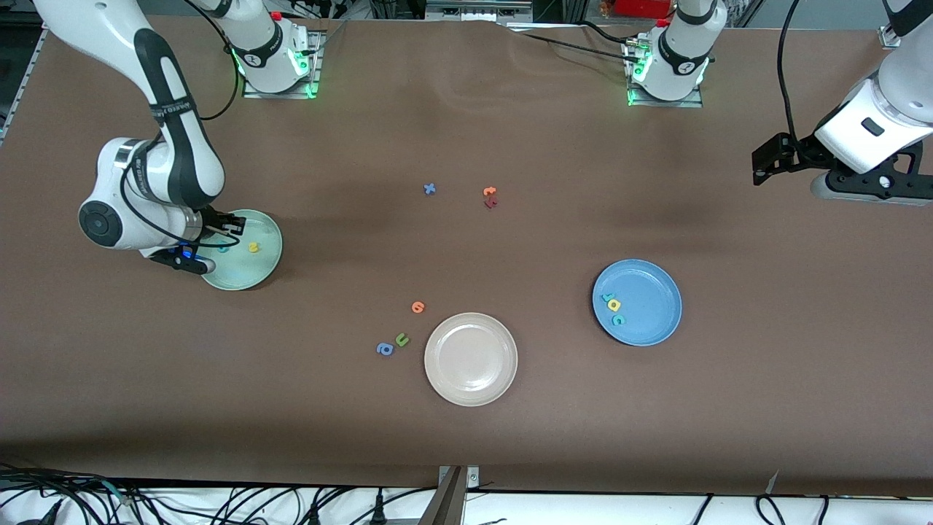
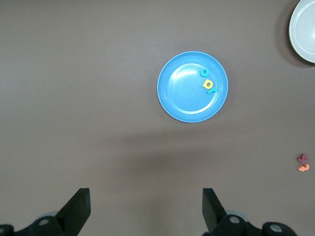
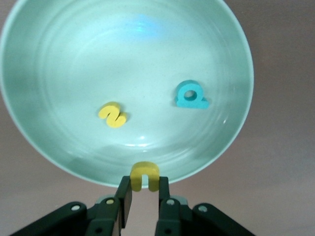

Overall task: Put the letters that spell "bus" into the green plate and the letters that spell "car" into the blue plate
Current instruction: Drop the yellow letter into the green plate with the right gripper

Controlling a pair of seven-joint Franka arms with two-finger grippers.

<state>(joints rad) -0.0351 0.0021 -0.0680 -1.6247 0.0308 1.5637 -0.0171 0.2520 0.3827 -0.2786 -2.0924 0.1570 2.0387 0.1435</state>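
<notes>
Yellow "u" (image 3: 144, 175) being pinched by right gripper (image 3: 141, 194) fingers, hanging over green plate (image 3: 59, 54) rim; left gripper (image 2: 145, 209) waiting, fingers apart.

pale mint-green plate (image 3: 49, 73), plain, holding yellow "s" (image 3: 112, 115) and teal "b" (image 3: 191, 95), yellow "u" (image 3: 144, 175), medium-blue plate (image 1: 649, 281) with teal "c" (image 1: 618, 319), yellow "a" (image 1: 613, 305), teal "r" (image 1: 604, 297), beige-white plate (image 1: 471, 359), brown table (image 1: 466, 437)

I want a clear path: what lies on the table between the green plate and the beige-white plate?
In the front view, an orange letter, a green "u" and a blue "a" lie between the green plate and the beige-white plate.
</notes>
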